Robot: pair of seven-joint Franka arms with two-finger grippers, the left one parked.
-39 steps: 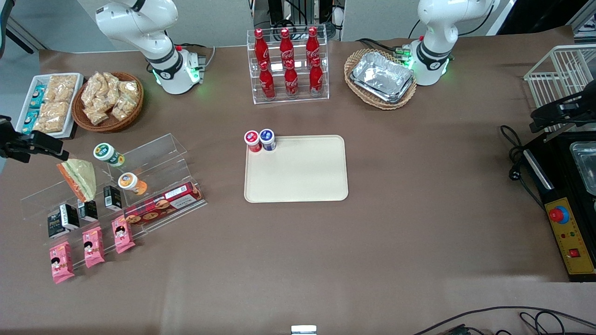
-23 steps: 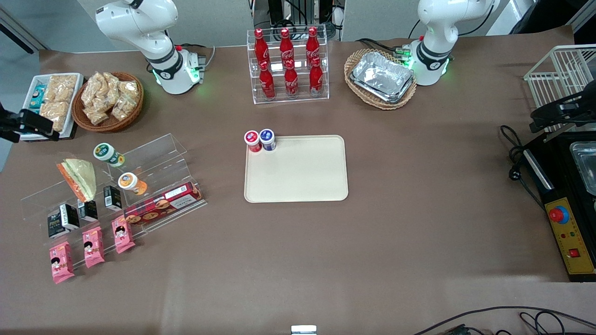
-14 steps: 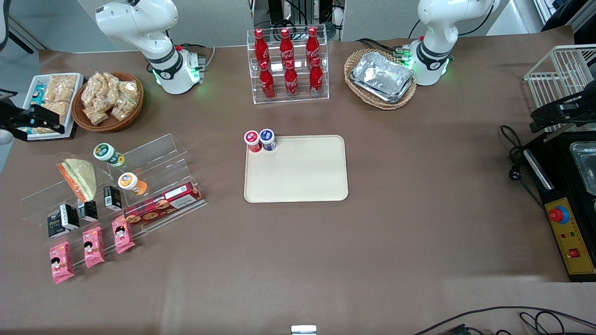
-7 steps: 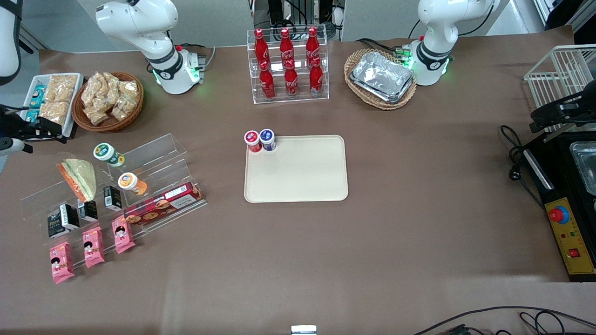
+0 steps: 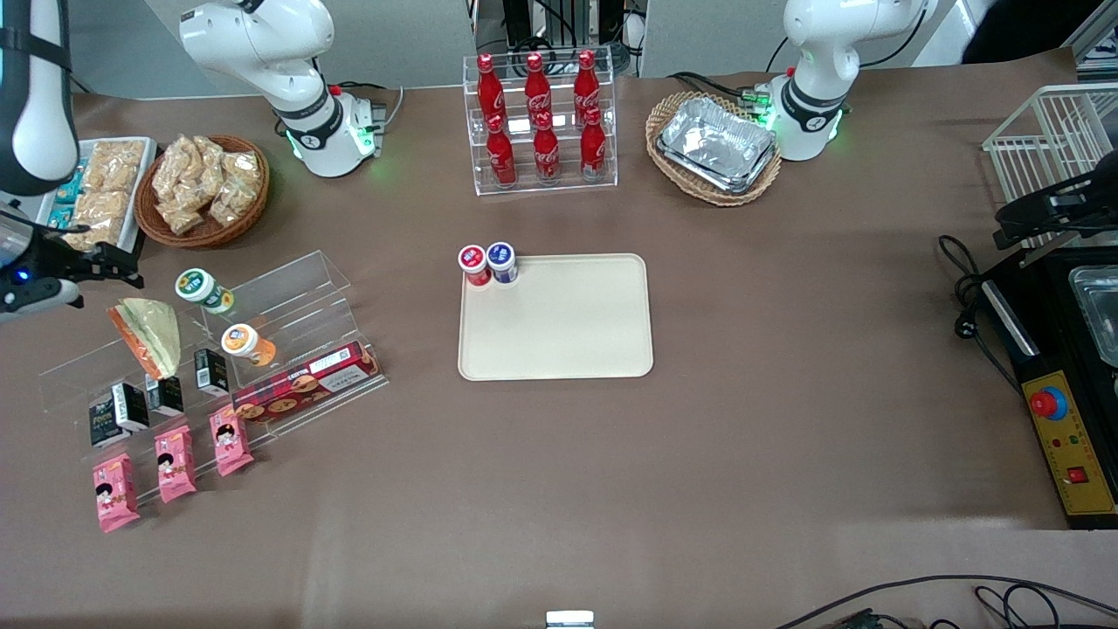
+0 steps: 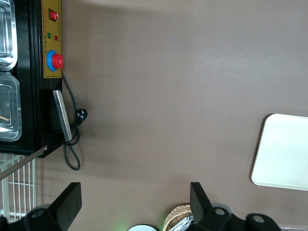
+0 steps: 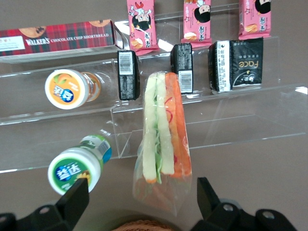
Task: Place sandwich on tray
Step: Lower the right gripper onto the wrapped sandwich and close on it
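Note:
The sandwich [image 5: 148, 332], a clear-wrapped wedge with pale bread and an orange and green filling edge, lies on a clear acrylic shelf [image 5: 288, 288] at the working arm's end of the table. In the right wrist view the sandwich [image 7: 163, 139] lies just ahead of my gripper [image 7: 142, 197]. The gripper's open fingers stand wider than the wrap's tip and hold nothing. In the front view the gripper [image 5: 118, 266] hovers just above the sandwich's farther tip. The cream-beige tray [image 5: 559, 319] lies flat at the table's middle and also shows in the left wrist view [image 6: 284, 151].
A green-lidded cup [image 7: 72, 171] lies close beside the sandwich, and an orange-lidded cup [image 7: 67, 89], black cartons [image 7: 129, 74], a cookie box [image 7: 57, 36] and pink packets [image 7: 142, 21] fill the shelf. Two small cups [image 5: 487, 262] stand on the tray's corner. A snack basket [image 5: 203, 188] and a white dish [image 5: 92, 196] lie farther from the camera.
My gripper has come down from near the white dish and now hovers by the sandwich's tip. The sandwich and tray have not moved.

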